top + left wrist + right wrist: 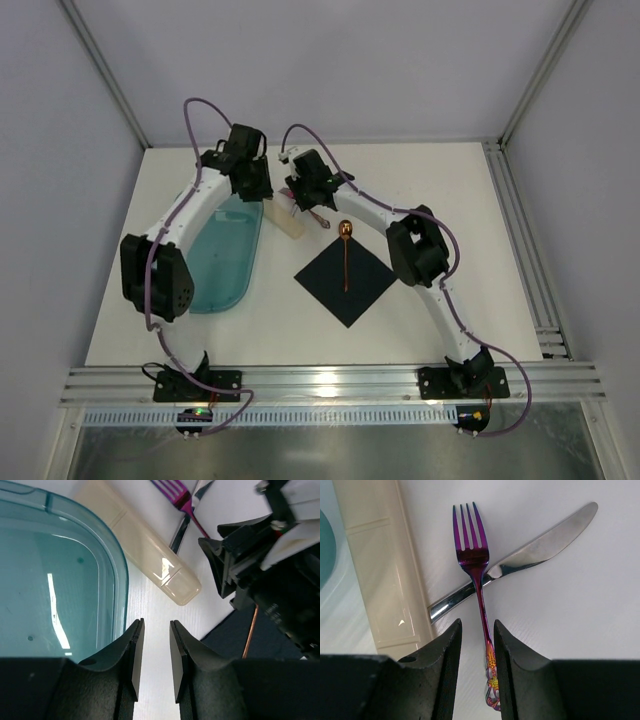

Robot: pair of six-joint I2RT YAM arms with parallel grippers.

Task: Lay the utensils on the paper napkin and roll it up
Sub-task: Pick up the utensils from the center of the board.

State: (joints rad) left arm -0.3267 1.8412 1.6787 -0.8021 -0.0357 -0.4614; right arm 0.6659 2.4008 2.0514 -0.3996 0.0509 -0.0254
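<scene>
The dark navy paper napkin (pixel 330 292) lies as a diamond mid-table, with a copper spoon (pixel 345 258) on it, bowl at the far corner. Its handle (pixel 249 632) and the napkin (pixel 227 636) show in the left wrist view. A purple iridescent fork (pixel 470 555) lies crossed over a silver knife (pixel 540 545) on the white table. My right gripper (pixel 477 625) is open, jaws either side of the fork's handle, close to the right finger. My left gripper (pixel 156 625) is open and empty, high over bare table between tub and napkin.
A translucent teal plastic tub (pixel 203 300) lies at the left, its rim (pixel 119 565) beside my left fingers. A long cream plastic case (pixel 380 570) lies between the tub and the fork and knife. Both grippers (pixel 250 185) (pixel 312 200) are close together at the back.
</scene>
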